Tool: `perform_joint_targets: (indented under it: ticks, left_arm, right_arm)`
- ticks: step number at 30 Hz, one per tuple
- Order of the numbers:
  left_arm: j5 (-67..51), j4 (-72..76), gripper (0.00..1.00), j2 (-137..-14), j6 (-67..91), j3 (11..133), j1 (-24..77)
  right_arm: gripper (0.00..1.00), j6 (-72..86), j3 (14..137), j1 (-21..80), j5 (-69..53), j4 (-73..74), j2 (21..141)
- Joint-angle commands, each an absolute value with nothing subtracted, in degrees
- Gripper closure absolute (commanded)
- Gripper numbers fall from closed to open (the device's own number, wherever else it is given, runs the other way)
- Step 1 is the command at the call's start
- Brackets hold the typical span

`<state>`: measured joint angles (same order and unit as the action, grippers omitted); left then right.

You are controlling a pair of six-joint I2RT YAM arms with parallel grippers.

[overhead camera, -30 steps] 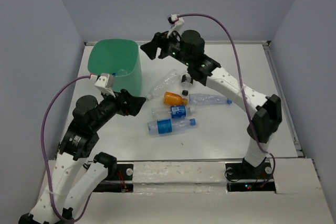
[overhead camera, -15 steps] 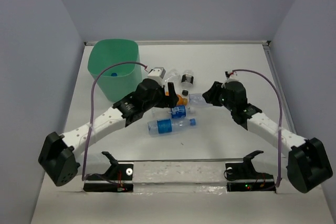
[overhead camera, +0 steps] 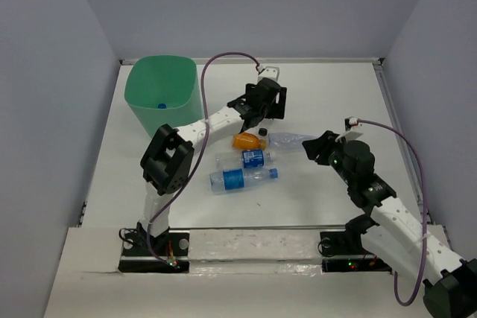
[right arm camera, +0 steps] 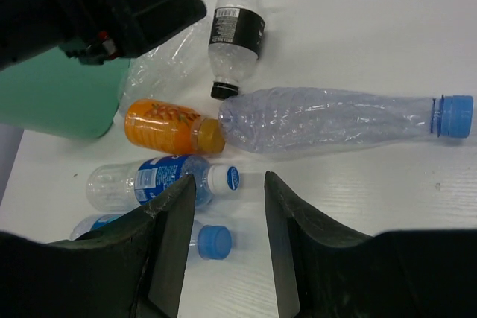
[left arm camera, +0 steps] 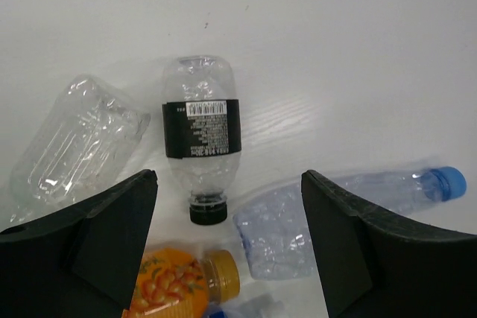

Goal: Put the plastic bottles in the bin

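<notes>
Jaws spread wide, empty: left gripper (left arm camera: 227, 184) over black-labelled bottle (left arm camera: 201, 128) | right gripper (right arm camera: 229, 180) parted, empty | orange bottle (right arm camera: 168, 126) at its 10 o'clock

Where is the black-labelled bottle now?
In the left wrist view, the black-labelled bottle lies just ahead of the open left gripper, between a crushed clear bottle and a blue-capped bottle, cap toward the orange bottle.

Lab robot booth: plain walls (overhead camera: 261, 5), white table (overhead camera: 313, 191)
</notes>
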<state>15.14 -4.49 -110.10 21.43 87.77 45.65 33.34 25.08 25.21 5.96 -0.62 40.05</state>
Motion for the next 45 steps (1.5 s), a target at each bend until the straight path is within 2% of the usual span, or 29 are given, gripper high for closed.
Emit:
perform_joint_targets:
  ticks: [1, 5, 14, 19, 27, 29, 31, 35, 38, 45]
  left_arm:
    - [20.5, -8.8, 0.12, -114.9, 17.1, 97.5, 45.9]
    - [21.4, -11.6, 0.12, -120.0, 15.6, 105.8, 45.9]
    - [22.7, -14.5, 0.13, -128.5, 15.4, 110.8, 45.8]
    - [23.7, -14.9, 0.13, -131.6, 14.8, 112.8, 45.7]
    - [22.7, -14.2, 0.17, -134.6, 13.7, 114.7, 45.4]
    - [22.2, -13.5, 0.19, -134.9, 13.4, 114.8, 45.3]
    - [21.4, -12.7, 0.26, -135.3, 13.5, 114.8, 45.2]
    - [20.3, -9.8, 0.34, -133.2, 13.4, 112.7, 45.0]
    - [18.2, -7.9, 0.36, -129.6, 13.2, 111.4, 45.2]
    - [16.6, -0.5, 0.44, -113.7, 12.0, 106.3, 45.1]
  right_arm:
    - [0.52, 34.1, 23.8, 25.6, 2.2, -0.2, 38.0]
    - [0.52, 33.8, 23.3, 25.6, 0.4, -0.4, 37.3]
    - [0.51, 32.9, 23.5, 25.6, 0.5, -0.4, 35.5]
    - [0.46, 33.0, 25.3, 25.6, -4.0, -0.4, 35.4]
    - [0.4, 32.2, 27.2, 25.6, -5.2, -0.5, 35.9]
    - [0.39, 32.3, 27.2, 25.6, -5.4, -0.6, 36.0]
    - [0.39, 32.3, 27.1, 25.6, -5.4, -0.7, 35.9]
    - [0.39, 32.4, 26.7, 25.6, -4.8, -1.0, 34.9]
    - [0.39, 32.2, 26.7, 25.6, -4.8, -1.0, 35.5]
    - [0.38, 32.3, 26.5, 25.6, -6.9, -4.0, 39.3]
